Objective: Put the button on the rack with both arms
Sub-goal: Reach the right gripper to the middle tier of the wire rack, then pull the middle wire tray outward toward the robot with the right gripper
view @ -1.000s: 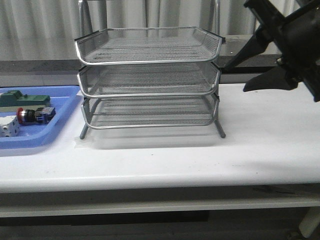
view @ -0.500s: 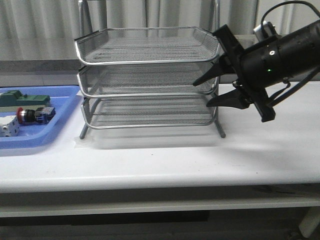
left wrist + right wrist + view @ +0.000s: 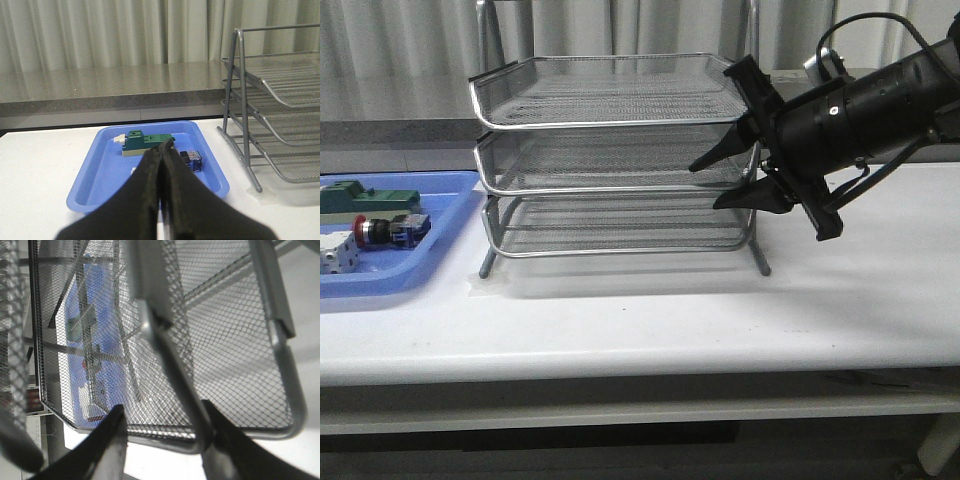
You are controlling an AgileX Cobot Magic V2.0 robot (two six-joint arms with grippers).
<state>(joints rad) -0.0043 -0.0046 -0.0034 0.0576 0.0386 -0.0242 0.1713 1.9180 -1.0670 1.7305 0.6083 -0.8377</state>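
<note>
Red-capped push-button switch [image 3: 388, 229] is seen lying in the flat blue plastic tray [image 3: 440, 245] at the table's left edge, beside a green block [image 3: 370, 198]. All tiers of the silver wire-mesh rack [image 3: 620, 160] are seen bare. The right gripper's [image 3: 732, 180] fingers are spread at the rack's right side; the left gripper's [image 3: 165, 150] are pressed together.

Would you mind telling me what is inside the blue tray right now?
The blue tray holds the button, a green block and a white cube. In the left wrist view the shut left gripper covers part of the tray.

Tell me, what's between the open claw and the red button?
The rack stands between the right gripper and the button in the blue tray, in the front view.
</note>
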